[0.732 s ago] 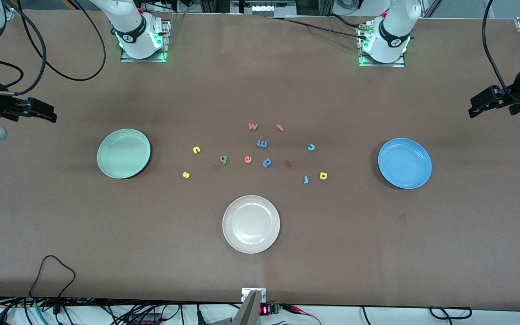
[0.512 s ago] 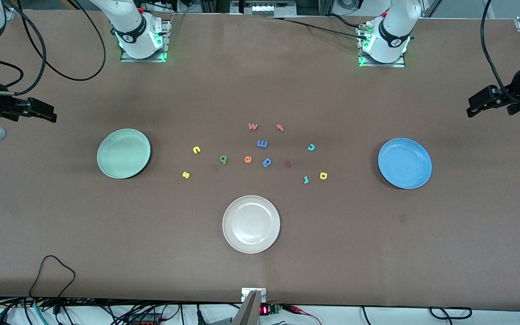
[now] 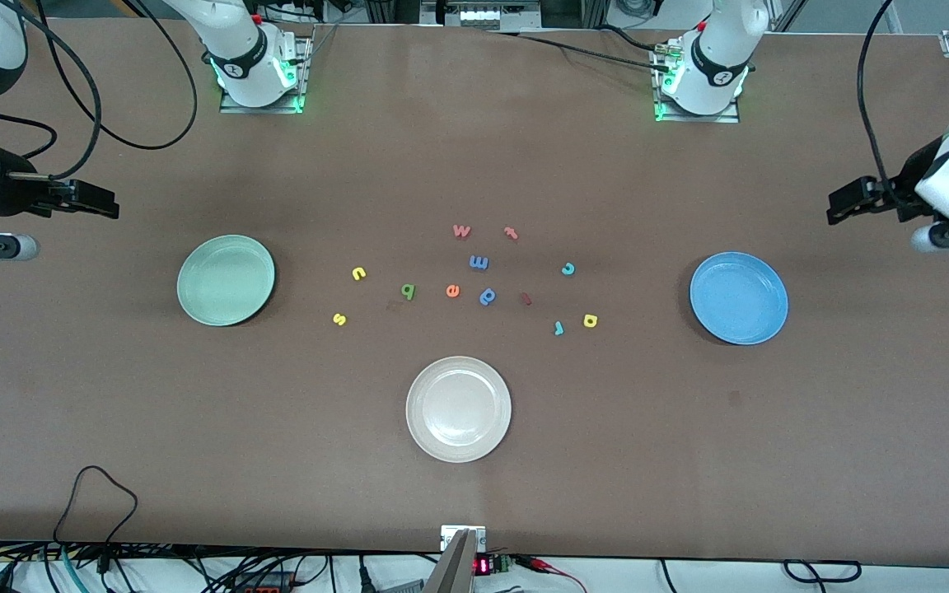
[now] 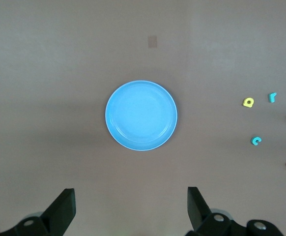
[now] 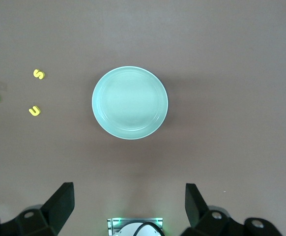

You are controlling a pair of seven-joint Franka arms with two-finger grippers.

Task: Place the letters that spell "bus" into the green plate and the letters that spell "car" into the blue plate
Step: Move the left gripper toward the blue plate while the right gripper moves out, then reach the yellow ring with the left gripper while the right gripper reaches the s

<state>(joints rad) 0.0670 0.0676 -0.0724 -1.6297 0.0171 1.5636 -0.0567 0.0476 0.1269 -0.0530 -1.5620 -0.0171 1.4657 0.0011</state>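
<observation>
The table (image 3: 112, 428) holds a cream plate (image 3: 458, 409) that only the front view shows. The green plate (image 3: 226, 280) and blue plate (image 3: 738, 297) sit empty at either end. Both the left end effector (image 3: 841, 206) and right end effector (image 3: 104, 206) hang wide open (holding nothing). The letters b (image 3: 408, 291), u (image 3: 358, 273), s (image 3: 339, 319), c (image 3: 568, 268), a (image 3: 590, 321), r (image 3: 558, 328) lie flat between the plates.

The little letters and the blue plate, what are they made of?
The letters, like the yellow "u" and green "b", look like soft foam: flat, matte, no shine. The blue plate looks like smooth plastic or glazed ceramic, with a faint sheen on its shallow rim; which one, the pictures cannot tell.
</observation>
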